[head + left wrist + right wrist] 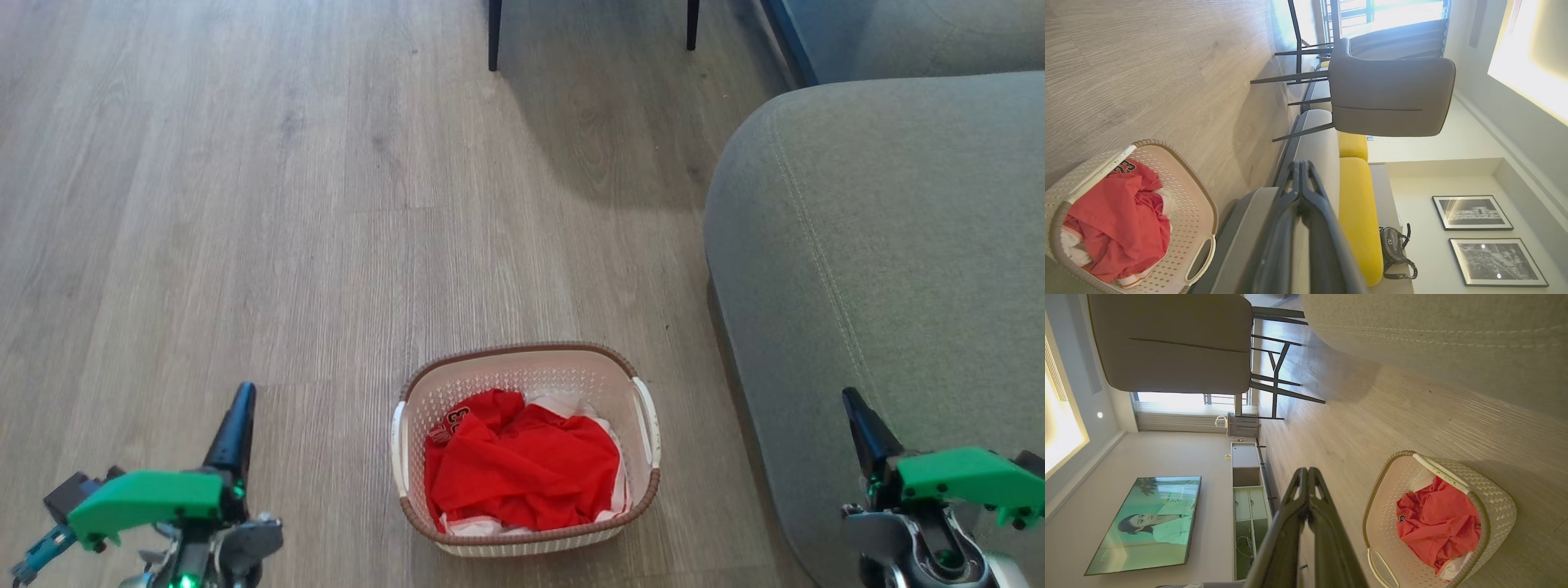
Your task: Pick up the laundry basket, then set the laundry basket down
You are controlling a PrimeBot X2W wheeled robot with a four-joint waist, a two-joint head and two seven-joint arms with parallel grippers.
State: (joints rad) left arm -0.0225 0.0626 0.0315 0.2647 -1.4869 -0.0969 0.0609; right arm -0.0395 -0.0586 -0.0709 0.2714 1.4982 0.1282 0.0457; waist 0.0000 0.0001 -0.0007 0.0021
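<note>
The laundry basket (pixel 424 392) stands on the wooden floor in the lower middle of the head view, cream-white with perforated walls, a brown rim and white side handles, red-and-white clothes heaped inside. The left wrist view has the basket (pixel 1198 204) at its lower left, and the right wrist view has the basket (pixel 1496 500) at its lower right. My left gripper (pixel 242 392) is shut and hangs well left of the basket, holding nothing. My right gripper (pixel 849 398) is shut too, off to the basket's right over the sofa edge. Fingertips meet in both wrist views (pixel 1301 164) (pixel 1307 470).
A grey sofa (pixel 882 269) fills the right side, close beside the basket. Dark chair legs (pixel 494 37) stand on the floor at the far top. A grey chair (pixel 1392 98), yellow cushions (pixel 1357 212) and a TV (pixel 1143 524) show in the wrist views.
</note>
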